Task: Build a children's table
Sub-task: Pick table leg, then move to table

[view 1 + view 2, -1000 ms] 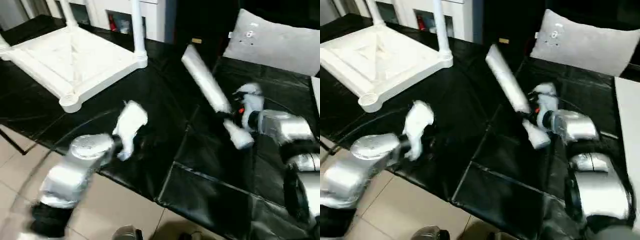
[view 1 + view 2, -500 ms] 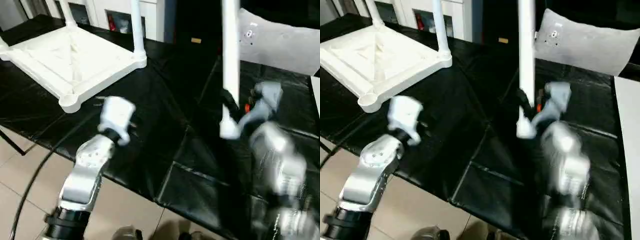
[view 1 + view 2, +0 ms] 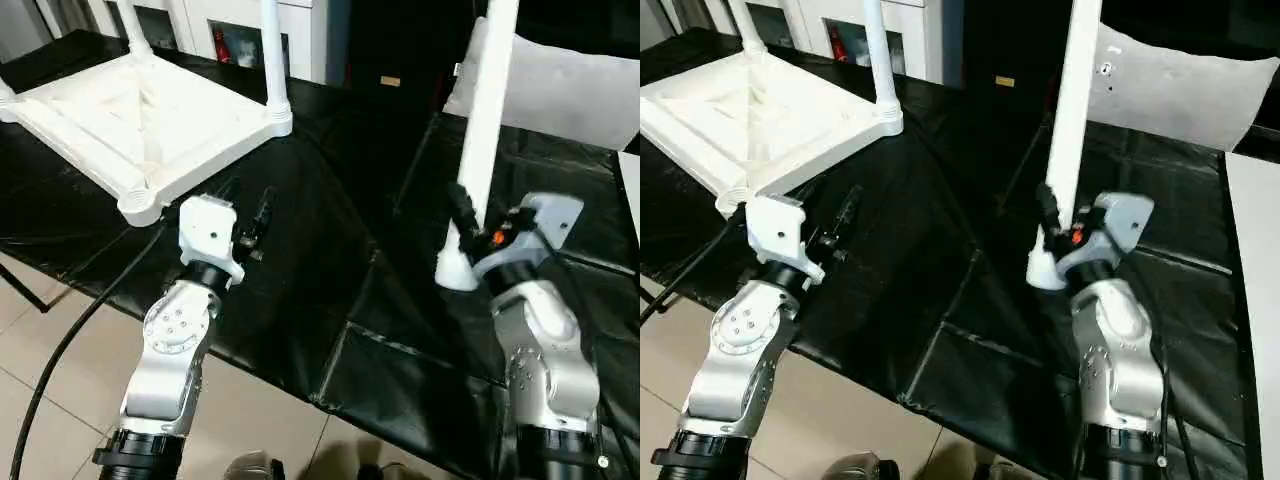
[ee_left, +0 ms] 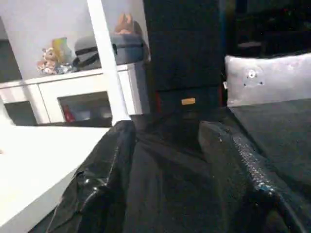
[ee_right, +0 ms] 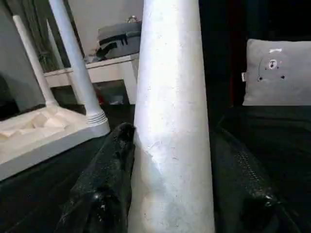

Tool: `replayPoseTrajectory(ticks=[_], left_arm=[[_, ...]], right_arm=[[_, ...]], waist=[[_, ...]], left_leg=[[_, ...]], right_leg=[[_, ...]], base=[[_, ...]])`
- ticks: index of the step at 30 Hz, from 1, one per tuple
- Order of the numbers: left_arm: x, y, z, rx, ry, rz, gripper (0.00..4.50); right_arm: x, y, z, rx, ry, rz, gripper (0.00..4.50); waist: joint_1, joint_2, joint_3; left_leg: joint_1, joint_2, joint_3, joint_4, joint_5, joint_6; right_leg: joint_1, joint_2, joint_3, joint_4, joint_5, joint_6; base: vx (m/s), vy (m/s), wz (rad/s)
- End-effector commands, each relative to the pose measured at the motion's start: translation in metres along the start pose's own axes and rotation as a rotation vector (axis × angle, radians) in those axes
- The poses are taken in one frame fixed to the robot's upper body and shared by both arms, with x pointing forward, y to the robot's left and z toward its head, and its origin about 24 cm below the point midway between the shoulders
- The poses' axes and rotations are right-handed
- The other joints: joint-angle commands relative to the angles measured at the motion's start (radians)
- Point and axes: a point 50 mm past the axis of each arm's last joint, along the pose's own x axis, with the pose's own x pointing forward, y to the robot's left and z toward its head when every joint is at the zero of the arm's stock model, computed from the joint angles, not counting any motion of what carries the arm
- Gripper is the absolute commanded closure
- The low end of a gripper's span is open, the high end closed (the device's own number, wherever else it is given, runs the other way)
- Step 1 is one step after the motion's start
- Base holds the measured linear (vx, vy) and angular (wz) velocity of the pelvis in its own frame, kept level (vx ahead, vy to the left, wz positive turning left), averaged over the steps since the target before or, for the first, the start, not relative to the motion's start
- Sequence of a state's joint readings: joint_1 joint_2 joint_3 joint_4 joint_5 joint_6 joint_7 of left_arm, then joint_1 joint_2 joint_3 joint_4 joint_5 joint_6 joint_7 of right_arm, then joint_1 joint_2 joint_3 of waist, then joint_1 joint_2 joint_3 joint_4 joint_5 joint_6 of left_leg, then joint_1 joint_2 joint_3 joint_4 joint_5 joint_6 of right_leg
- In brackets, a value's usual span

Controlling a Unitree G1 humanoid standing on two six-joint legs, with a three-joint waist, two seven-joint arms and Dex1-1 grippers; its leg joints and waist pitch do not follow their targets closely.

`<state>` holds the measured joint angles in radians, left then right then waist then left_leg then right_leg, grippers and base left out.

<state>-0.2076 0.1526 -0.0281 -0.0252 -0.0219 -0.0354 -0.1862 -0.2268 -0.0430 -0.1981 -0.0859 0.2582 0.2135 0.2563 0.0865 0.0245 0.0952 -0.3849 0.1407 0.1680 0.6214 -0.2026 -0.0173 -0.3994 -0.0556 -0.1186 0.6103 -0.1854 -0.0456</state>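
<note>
black table cover (image 3: 330, 270) | grey pillow (image 3: 560, 90) (far right corner) | white cabinet (image 4: 73, 92) behind

The children's table (image 3: 130, 115) lies upside down on the black-covered table (image 3: 330, 250) with legs fitted upright, the left pincer (image 3: 250, 215) hangs open near its front corner socket, and the right pincer (image 3: 468, 222) grips a separate white leg (image 3: 487, 110), near-vertical.

- Lighting: even indoor light, moderately bright.
- Glare: sheen on the creased black table cover (image 3: 330, 250); white tabletop (image 3: 140, 110) near overexposed.
- Focus: wrist views soft on the near fingers (image 4: 102, 179).
</note>
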Motion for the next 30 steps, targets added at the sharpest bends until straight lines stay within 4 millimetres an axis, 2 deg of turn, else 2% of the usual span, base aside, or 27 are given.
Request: replayPoseTrajectory(ticks=[1, 3, 5, 6, 7, 8, 9, 10, 11, 12, 14, 15, 16, 17, 18, 19, 20, 21, 22, 23, 24, 25, 26, 27, 28, 29, 30], left_arm=[[0.000, 0.002, -0.012, 0.013, 0.092, 0.005, 2.08], [0.001, 0.003, -0.014, -0.032, 0.127, 0.014, 2.08], [0.002, 0.003, -0.014, -0.055, 0.126, 0.013, 2.08], [0.002, 0.003, -0.013, -0.055, 0.124, 0.013, 2.08], [0.002, 0.002, -0.014, -0.051, 0.128, 0.005, 2.08], [0.002, 0.002, -0.014, -0.050, 0.130, 0.001, 2.08], [0.001, 0.002, -0.014, -0.048, 0.131, -0.005, 2.08], [0.001, 0.002, -0.014, -0.041, 0.133, -0.010, 2.08], [0.001, 0.002, -0.014, -0.037, 0.134, -0.013, 2.08], [0.002, 0.002, -0.013, -0.035, 0.137, -0.015, 2.08], [0.002, 0.002, -0.012, -0.035, 0.139, -0.015, 2.08], [0.003, 0.002, -0.012, -0.031, 0.140, -0.016, 2.08], [0.003, 0.002, -0.011, -0.026, 0.140, -0.017, 2.08], [0.004, 0.002, -0.010, -0.023, 0.138, -0.019, 2.08], [0.004, 0.003, -0.009, -0.022, 0.137, -0.019, 2.08], [0.005, 0.003, -0.007, -0.021, 0.131, -0.019, 2.08], [0.007, 0.005, -0.004, -0.022, 0.120, -0.015, 2.08], [0.008, 0.006, -0.001, -0.023, 0.112, -0.011, 2.08], [0.010, 0.008, 0.003, -0.027, 0.098, -0.005, 2.08], [0.010, 0.008, 0.003, -0.027, 0.098, -0.005, 2.08], [0.014, 0.012, 0.009, -0.035, 0.085, 0.008, 2.08], [0.014, 0.012, 0.009, -0.035, 0.085, 0.008, 2.08], [0.014, 0.013, 0.010, -0.031, 0.085, 0.009, 2.08], [0.014, 0.013, 0.010, -0.030, 0.085, 0.009, 2.08], [0.014, 0.014, 0.010, -0.024, 0.087, 0.007, 2.08], [0.014, 0.014, 0.010, -0.021, 0.088, 0.007, 2.08], [0.014, 0.015, 0.011, -0.020, 0.088, 0.010, 2.08]], right_arm=[[-0.002, 0.002, -0.001, -0.009, 0.032, -0.002, 2.66], [-0.003, 0.003, -0.005, -0.038, 0.052, 0.002, 2.66], [-0.003, 0.004, -0.010, -0.027, 0.077, -0.001, 2.66], [-0.004, 0.005, -0.011, -0.004, 0.091, -0.005, 2.66], [-0.005, 0.004, -0.014, -0.007, 0.105, -0.016, 2.66], [-0.005, 0.004, -0.015, -0.012, 0.111, -0.022, 2.66], [-0.005, 0.004, -0.016, -0.024, 0.117, -0.030, 2.66], [-0.006, 0.003, -0.018, -0.030, 0.127, -0.032, 2.66], [-0.007, 0.003, -0.019, -0.031, 0.134, -0.033, 2.66], [-0.008, 0.002, -0.020, -0.037, 0.144, -0.036, 2.66], [-0.008, 0.002, -0.020, -0.039, 0.149, -0.040, 2.66], [-0.008, 0.001, -0.020, -0.042, 0.151, -0.045, 2.66], [-0.007, 0.001, -0.020, -0.041, 0.152, -0.046, 2.66], [-0.007, 0.001, -0.020, -0.041, 0.153, -0.048, 2.66], [-0.007, 0.001, -0.020, -0.041, 0.154, -0.049, 2.66], [-0.007, 0.001, -0.019, -0.039, 0.156, -0.051, 2.66], [-0.007, 0.000, -0.019, -0.037, 0.157, -0.053, 2.66], [-0.007, 0.000, -0.018, -0.036, 0.157, -0.054, 2.66], [-0.006, 0.000, -0.018, -0.037, 0.156, -0.054, 2.66], [-0.006, 0.000, -0.018, -0.037, 0.156, -0.054, 2.66], [-0.005, 0.000, -0.016, -0.050, 0.156, -0.045, 2.66], [-0.005, 0.000, -0.016, -0.050, 0.156, -0.045, 2.66], [-0.005, 0.000, -0.016, -0.054, 0.168, -0.036, 2.66], [-0.005, 0.000, -0.016, -0.055, 0.170, -0.035, 2.66], [-0.004, 0.001, -0.016, -0.063, 0.177, -0.024, 2.66], [-0.004, 0.002, -0.015, -0.070, 0.177, -0.017, 2.66], [-0.003, 0.001, -0.013, -0.067, 0.175, -0.014, 2.66]], waist=[[-0.004, -0.002, -0.075], [0.002, -0.007, -0.076], [0.017, -0.012, -0.078], [0.032, -0.017, -0.077], [0.048, 0.002, -0.080], [0.058, -0.015, -0.070], [0.066, -0.011, -0.070], [0.067, -0.015, -0.069], [0.069, -0.003, -0.070], [0.053, -0.006, -0.064], [0.014, 0.004, -0.066], [-0.015, 0.012, -0.061], [-0.028, 0.015, -0.056], [-0.031, 0.012, -0.057], [-0.033, 0.004, -0.055], [-0.033, -0.009, -0.052], [-0.019, -0.040, -0.071], [0.017, -0.049, -0.076], [0.013, -0.056, -0.067], [0.021, -0.044, -0.073], [0.009, -0.061, -0.069], [0.006, -0.058, -0.072], [-0.008, -0.031, -0.067], [-0.016, -0.007, -0.064], [-0.074, -0.003, -0.071], [-0.089, 0.026, -0.087], [-0.098, 0.028, -0.092]], left_leg=[[0.013, 0.098, -0.045, -0.086, -0.187, 0.044], [0.008, 0.090, -0.038, -0.081, -0.164, 0.059], [-0.002, 0.081, -0.035, -0.057, -0.117, 0.101], [-0.014, 0.082, -0.046, -0.018, -0.089, 0.123], [-0.012, 0.091, -0.056, 0.034, -0.077, 0.091], [-0.034, 0.082, -0.080, 0.063, -0.108, 0.057], [-0.036, 0.081, -0.088, 0.068, -0.111, 0.043], [-0.038, 0.060, -0.091, 0.051, -0.097, 0.036], [-0.003, 0.050, -0.074, 0.038, -0.109, 0.009], [0.059, 0.051, -0.024, -0.032, -0.192, 0.000], [0.120, 0.059, 0.009, -0.076, -0.321, 0.002], [0.134, 0.082, 0.047, -0.118, -0.489, 0.021], [0.105, 0.113, 0.081, -0.162, -0.612, 0.026], [0.097, 0.126, 0.093, -0.176, -0.655, 0.021], [0.089, 0.156, 0.097, -0.197, -0.687, 0.010], [0.097, 0.156, 0.122, -0.198, -0.719, -0.056], [0.122, 0.086, 0.113, -0.069, -0.624, -0.138], [0.121, 0.057, 0.073, 0.082, -0.525, -0.087], [-0.009, 0.035, -0.052, 0.145, -0.315, -0.012], [-0.026, 0.017, -0.086, 0.149, -0.219, -0.017], [-0.023, -0.019, -0.115, 0.145, -0.169, -0.031], [0.004, -0.052, -0.110, 0.111, -0.125, -0.025], [0.036, -0.058, -0.099, 0.029, -0.094, 0.007], [0.059, -0.043, -0.092, -0.033, -0.145, 0.040], [0.120, 0.010, -0.068, -0.090, -0.315, 0.117], [0.086, 0.021, -0.130, -0.122, -0.206, 0.380], [0.099, 0.022, -0.129, -0.117, -0.098, 0.475]], right_leg=[[0.049, -0.121, 0.087, -0.094, -0.309, -0.090], [0.055, -0.139, 0.095, -0.093, -0.311, -0.109], [0.070, -0.188, 0.121, -0.103, -0.315, -0.153], [0.084, -0.247, 0.155, -0.123, -0.341, -0.185], [0.080, -0.286, 0.219, -0.147, -0.405, -0.200], [0.095, -0.294, 0.251, -0.149, -0.456, -0.218], [0.093, -0.287, 0.254, -0.148, -0.466, -0.231], [0.088, -0.230, 0.241, -0.135, -0.461, -0.243], [0.061, -0.174, 0.260, -0.141, -0.491, -0.225], [0.012, -0.070, 0.239, -0.119, -0.477, -0.158], [-0.048, -0.006, 0.180, -0.079, -0.431, -0.117], [-0.074, 0.014, 0.105, -0.025, -0.401, -0.091], [-0.060, 0.003, 0.042, 0.055, -0.325, -0.072], [-0.049, -0.010, 0.017, 0.097, -0.279, -0.058], [-0.014, -0.048, -0.011, 0.139, -0.198, -0.042], [-0.006, -0.071, -0.001, 0.121, -0.250, -0.046], [-0.024, -0.167, 0.117, -0.063, -0.498, -0.058], [-0.023, -0.281, 0.245, -0.158, -0.646, -0.067], [0.089, -0.336, 0.315, -0.155, -0.768, -0.063], [0.099, -0.313, 0.309, -0.149, -0.787, -0.081], [0.081, -0.229, 0.293, -0.143, -0.739, -0.114], [0.059, -0.143, 0.283, -0.145, -0.656, -0.141], [0.031, -0.061, 0.267, -0.148, -0.629, -0.115], [0.001, -0.016, 0.247, -0.127, -0.592, -0.079], [-0.074, 0.046, 0.164, -0.031, -0.468, -0.050], [-0.039, 0.030, 0.074, 0.085, -0.193, -0.057], [-0.061, 0.027, 0.052, 0.103, -0.143, -0.059]], base=[[0.000, 0.000, 0.00], [0.000, 0.000, 0.00], [0.000, 0.000, 0.00], [0.000, 0.000, 0.00], [-0.001, 0.058, -0.07], [-0.003, 0.092, -0.24], [-0.003, 0.092, -0.24], [-0.009, 0.130, -0.38], [-0.029, 0.190, -0.40], [-0.029, 0.190, -0.40], [-0.073, 0.248, -0.44], [-0.083, 0.250, -0.48], [-0.077, 0.273, -0.54], [-0.068, 0.254, -0.63], [-0.068, 0.254, -0.63], [-0.042, 0.176, -0.70], [-0.016, 0.140, -0.55], [-0.016, 0.140, -0.55], [0.007, 0.157, -0.76], [0.007, 0.183, -0.92], [0.007, 0.183, -0.92], [-0.029, 0.197, -0.60], [-0.049, 0.237, -0.47], [-0.049, 0.237, -0.47], [-0.055, 0.255, -0.52], [-0.072, 0.257, -0.28], [-0.072, 0.257, -0.28]])
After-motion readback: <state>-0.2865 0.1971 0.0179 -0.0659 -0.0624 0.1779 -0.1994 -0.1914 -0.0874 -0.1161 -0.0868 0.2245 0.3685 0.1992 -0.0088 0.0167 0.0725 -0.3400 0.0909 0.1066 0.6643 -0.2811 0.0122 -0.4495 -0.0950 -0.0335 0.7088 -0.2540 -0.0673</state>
